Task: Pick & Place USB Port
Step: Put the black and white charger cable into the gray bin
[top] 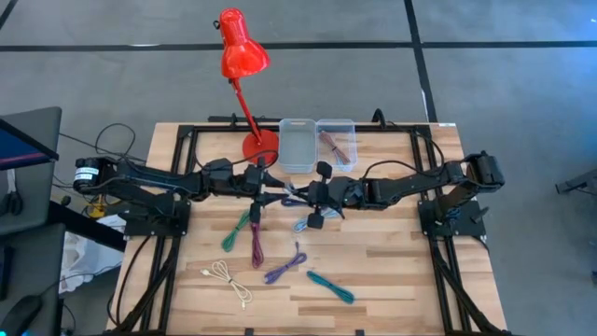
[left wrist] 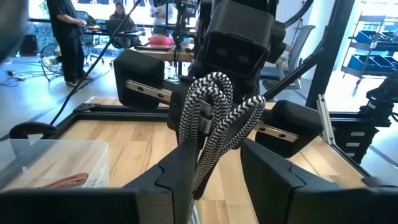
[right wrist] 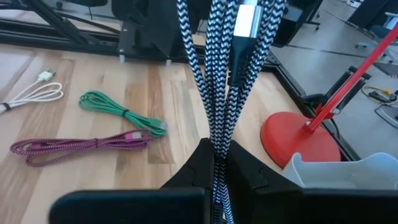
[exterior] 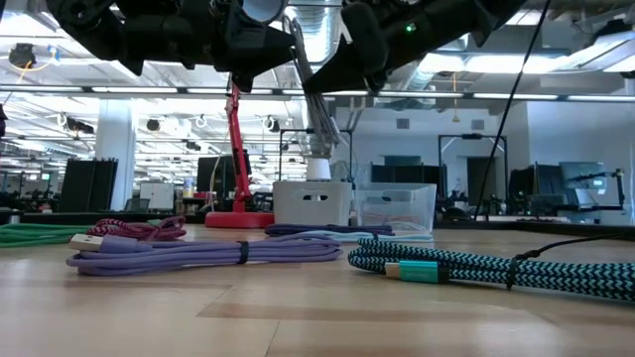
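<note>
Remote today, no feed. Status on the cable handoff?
Right gripper jaws shut on black-and-white braided cable. Left gripper jaws around same cable, looks gripped. Cable lifted mid-table near red lamp. Nothing blocking.

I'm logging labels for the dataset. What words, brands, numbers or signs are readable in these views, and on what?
None can be read.
The cables on the table, the bins and the red lamp show no print.
The black-and-white braided cable and its silver plug bear no readable mark.
Room screens and shelves behind are too blurred to read.
</note>
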